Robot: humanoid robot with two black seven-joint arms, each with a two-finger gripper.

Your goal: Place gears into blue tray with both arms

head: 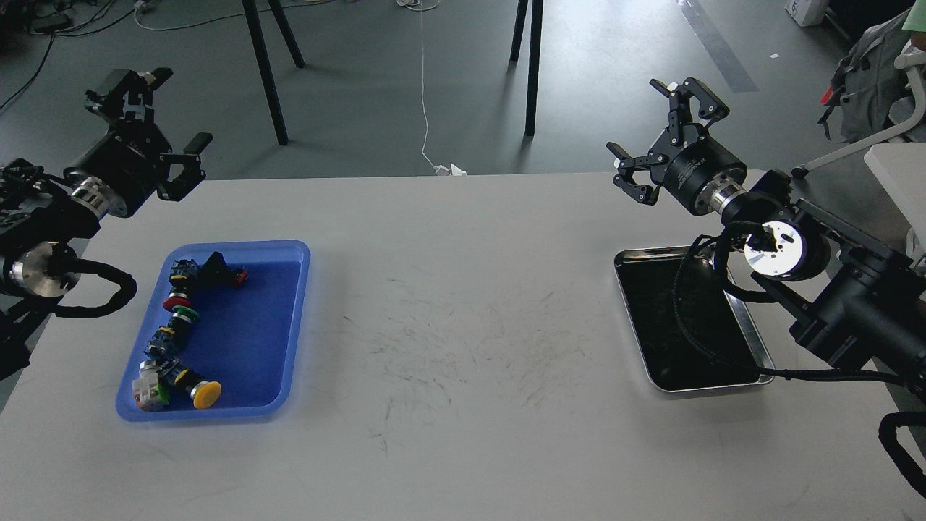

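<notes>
The blue tray (246, 340) lies on the left of the white table; along its left side sit several gears with red, green and yellow caps. No gears show anywhere else in the head view. My left gripper (170, 119) hovers open above the table's far left edge, beyond the blue tray, with nothing between its fingers. My right gripper (662, 137) is raised open above the far right of the table, behind the steel tray, and also holds nothing.
A shiny steel tray (752, 340) with a dark floor lies at the right, partly crossed by my right arm's cables. Scuff marks cover the table's middle. Beyond the far edge are stand legs and a white cable on the floor.
</notes>
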